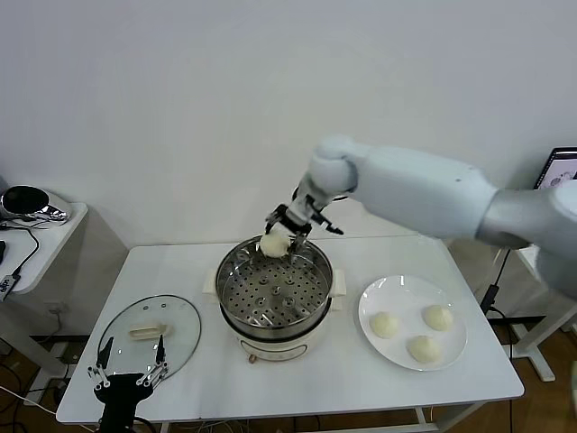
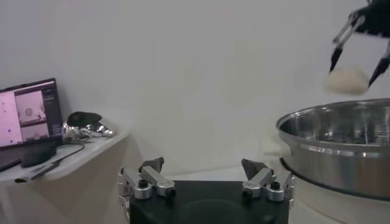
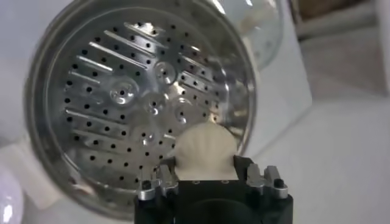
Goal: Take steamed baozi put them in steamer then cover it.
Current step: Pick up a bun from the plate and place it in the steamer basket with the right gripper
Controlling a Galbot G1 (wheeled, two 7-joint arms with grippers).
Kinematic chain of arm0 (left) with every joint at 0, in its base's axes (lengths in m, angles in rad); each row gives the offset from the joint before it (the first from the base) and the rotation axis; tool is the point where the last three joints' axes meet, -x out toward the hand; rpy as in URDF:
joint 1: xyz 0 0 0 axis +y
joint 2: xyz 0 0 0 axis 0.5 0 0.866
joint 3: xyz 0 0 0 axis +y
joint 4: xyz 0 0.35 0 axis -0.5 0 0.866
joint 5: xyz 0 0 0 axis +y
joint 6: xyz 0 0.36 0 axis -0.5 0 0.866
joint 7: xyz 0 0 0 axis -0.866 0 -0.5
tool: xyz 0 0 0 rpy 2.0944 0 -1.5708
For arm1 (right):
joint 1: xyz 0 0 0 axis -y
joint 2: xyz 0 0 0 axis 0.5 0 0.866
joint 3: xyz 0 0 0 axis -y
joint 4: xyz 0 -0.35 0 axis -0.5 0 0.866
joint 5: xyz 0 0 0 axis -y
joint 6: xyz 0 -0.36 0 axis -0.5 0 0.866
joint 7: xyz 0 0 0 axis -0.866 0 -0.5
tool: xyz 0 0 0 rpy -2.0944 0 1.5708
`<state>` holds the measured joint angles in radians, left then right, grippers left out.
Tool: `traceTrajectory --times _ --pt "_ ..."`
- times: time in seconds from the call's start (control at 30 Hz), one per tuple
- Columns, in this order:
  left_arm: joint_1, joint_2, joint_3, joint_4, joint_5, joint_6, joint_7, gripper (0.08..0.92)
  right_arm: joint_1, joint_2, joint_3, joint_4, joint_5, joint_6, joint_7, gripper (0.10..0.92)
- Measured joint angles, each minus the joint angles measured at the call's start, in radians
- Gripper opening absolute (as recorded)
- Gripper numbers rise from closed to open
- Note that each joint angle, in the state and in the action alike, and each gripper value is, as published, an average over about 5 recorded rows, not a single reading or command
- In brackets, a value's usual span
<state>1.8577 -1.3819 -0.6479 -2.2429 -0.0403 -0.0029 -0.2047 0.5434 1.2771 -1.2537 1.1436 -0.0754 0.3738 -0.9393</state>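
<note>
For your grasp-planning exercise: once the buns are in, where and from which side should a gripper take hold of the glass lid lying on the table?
Grip the cover by its cream-white rectangular handle, coming straight down from above. The lid lies flat on the table with the handle raised at its centre, the only narrow part; fingers probably should close across its short sides. The open left gripper is nearest; the right gripper holds a baozi.

The right gripper [image 3: 205, 173] is gripping a steamed baozi [image 3: 205, 148] between its fingers, hovering over the steamer's [image 3: 55, 67] perforated tray [image 3: 128, 97].
</note>
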Motion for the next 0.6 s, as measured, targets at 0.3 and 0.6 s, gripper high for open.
traceTrajectory --times 0.3,0.6 --pt "-0.001 -0.002 -0.004 0.0 -0.002 -0.001 -0.001 0.823 -0.056 0.073 -0.008 -0.089 -0.163 0.118 0.034 0.608" --pt "-0.004 -0.006 0.003 -0.001 -0.002 -0.003 -0.001 0.823 -0.103 0.127 0.012 -0.164 -0.305 0.19 0.07 0.617"
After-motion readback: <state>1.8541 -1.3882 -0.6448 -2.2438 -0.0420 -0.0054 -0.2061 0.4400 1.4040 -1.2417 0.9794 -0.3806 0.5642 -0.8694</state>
